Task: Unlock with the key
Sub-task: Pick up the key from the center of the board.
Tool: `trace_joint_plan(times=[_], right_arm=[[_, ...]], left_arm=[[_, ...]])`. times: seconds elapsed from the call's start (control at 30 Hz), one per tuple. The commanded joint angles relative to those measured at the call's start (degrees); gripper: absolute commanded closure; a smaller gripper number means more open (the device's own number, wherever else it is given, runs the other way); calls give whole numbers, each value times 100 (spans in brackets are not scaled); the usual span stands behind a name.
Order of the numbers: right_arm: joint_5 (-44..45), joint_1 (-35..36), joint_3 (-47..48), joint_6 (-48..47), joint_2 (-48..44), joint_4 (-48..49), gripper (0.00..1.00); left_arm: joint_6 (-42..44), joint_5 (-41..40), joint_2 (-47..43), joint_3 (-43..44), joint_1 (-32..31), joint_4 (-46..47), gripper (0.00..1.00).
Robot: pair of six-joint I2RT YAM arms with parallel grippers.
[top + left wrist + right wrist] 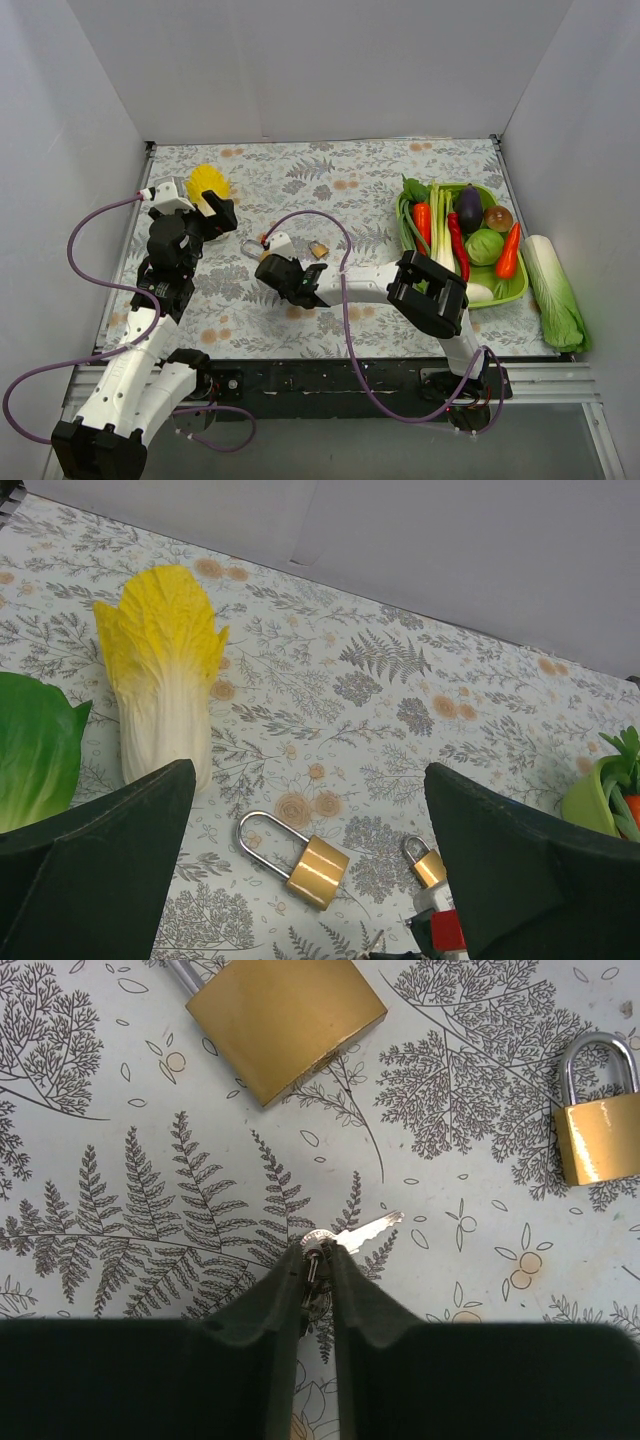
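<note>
While between the right gripper's closing fingers, showed key [365,1230] mostly as a bare blade poking up and right, low over the mat [120,1110]. Noted big padlock [285,1015] near, beyond the blade and up-left; small padlock [600,1140] off to the right, apart.

Judged key light, thin, stiff, slick metal, apt to twist in the pinch if pushed off-axis. Best held flat across the head. Judged padlocks heavier, smooth brass, likely to slide on the mat when pressed. Would want the body braced by its side faces.

Saw left gripper [308,772] spread wide, holding nothing, near big padlock, not touching.

Could not see a keyhole on either padlock. Could not tell which one the key fits. Found big padlock cut off at top edge of right wrist view, and key head partly hidden between fingers [270,1300].
</note>
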Motion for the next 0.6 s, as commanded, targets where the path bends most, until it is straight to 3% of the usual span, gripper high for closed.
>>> trace_joint_plan(times=[0.0, 0.07, 0.23, 0.4, 0.53, 0.57], right_arm=[[136, -15, 213, 118, 43, -117, 88], [118, -6, 222, 127, -53, -170, 99], [-14, -15, 47, 83, -615, -162, 99], [-409, -155, -699, -268, -1871, 408, 99], [-1453, -629, -1331, -427, -2803, 892, 99], [-2082, -752, -1438, -488, -3118, 1015, 99]], left_arm=[[38, -7, -98, -17, -1, 20, 2], [38, 2, -98, -17, -1, 20, 2], [38, 89, -98, -34, -1, 46, 2], [117, 536, -116, -43, -10, 151, 2], [258, 1405, -151, -96, -10, 353, 2], [293, 1660, -151, -122, -10, 467, 2]])
